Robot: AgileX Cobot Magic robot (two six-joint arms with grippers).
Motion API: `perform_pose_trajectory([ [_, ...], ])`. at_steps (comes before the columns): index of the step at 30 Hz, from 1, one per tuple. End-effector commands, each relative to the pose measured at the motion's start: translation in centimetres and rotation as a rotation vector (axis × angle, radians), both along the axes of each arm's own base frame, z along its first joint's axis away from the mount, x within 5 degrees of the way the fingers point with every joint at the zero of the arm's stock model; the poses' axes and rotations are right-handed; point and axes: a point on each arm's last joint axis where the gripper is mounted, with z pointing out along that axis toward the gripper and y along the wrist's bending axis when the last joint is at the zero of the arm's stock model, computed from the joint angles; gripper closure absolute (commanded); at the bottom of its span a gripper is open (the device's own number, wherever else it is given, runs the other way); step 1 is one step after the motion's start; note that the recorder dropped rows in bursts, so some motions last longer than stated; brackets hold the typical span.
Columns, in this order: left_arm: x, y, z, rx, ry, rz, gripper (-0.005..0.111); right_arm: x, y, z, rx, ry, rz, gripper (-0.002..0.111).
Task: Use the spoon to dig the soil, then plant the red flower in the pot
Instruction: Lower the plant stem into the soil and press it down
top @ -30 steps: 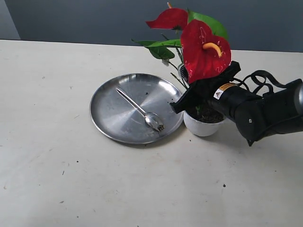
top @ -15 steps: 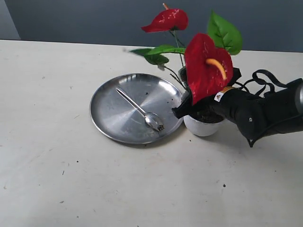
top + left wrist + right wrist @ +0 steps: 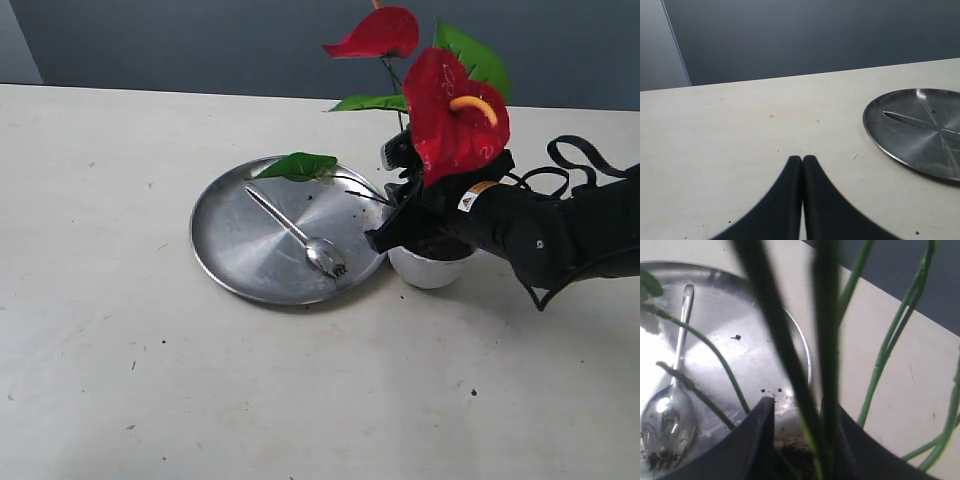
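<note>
The red flower (image 3: 455,115) stands upright with its stems in the small white pot (image 3: 430,268), right of the steel plate. Dark soil (image 3: 800,455) fills the pot. My right gripper (image 3: 395,215) hangs over the pot's rim. Its jaws are apart and the green stems (image 3: 827,365) rise between them, close to one finger, so it is open. One green leaf (image 3: 297,165) droops over the plate. The spoon (image 3: 300,233) lies on the plate with soil crumbs at its tip (image 3: 660,457). My left gripper (image 3: 802,159) is shut and empty over bare table.
The round steel plate (image 3: 230,250) lies left of the pot, touching or nearly touching it, with a few soil specks (image 3: 736,337) on it. The right arm and its black cable (image 3: 575,160) fill the right side. A dark wall backs the table.
The flower shifted slightly right, toward the arm. One green leaf dropped down onto the plate's far rim. The right gripper stayed at the pot.
</note>
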Motion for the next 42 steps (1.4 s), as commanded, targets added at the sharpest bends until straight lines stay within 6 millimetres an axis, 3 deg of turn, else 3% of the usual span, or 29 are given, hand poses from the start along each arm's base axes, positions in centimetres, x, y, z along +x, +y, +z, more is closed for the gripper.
perform_pose_trajectory([
  [1, 0.0, 0.0, 0.2, -0.006, -0.016, -0.006, 0.106, -1.6, -0.7, -1.7, -0.030, 0.206, -0.018, 0.074],
  [6, 0.0, 0.0, 0.2, -0.006, -0.016, -0.006, 0.106, -2.0, -0.8, -1.6, -0.022, 0.255, -0.028, 0.074],
  [26, 0.0, 0.0, 0.2, -0.006, -0.016, -0.006, 0.106, -2.7, -1.0, 2.6, 0.052, 0.180, -0.028, 0.074],
  [36, 0.0, 0.0, 0.2, -0.008, -0.016, -0.006, 0.106, -3.0, -1.0, 2.5, 0.047, 0.216, -0.022, 0.074],
  [42, 0.0, 0.0, 0.2, -0.008, -0.016, -0.006, 0.106, -3.3, -1.1, 3.7, 0.065, 0.186, -0.018, 0.074],
])
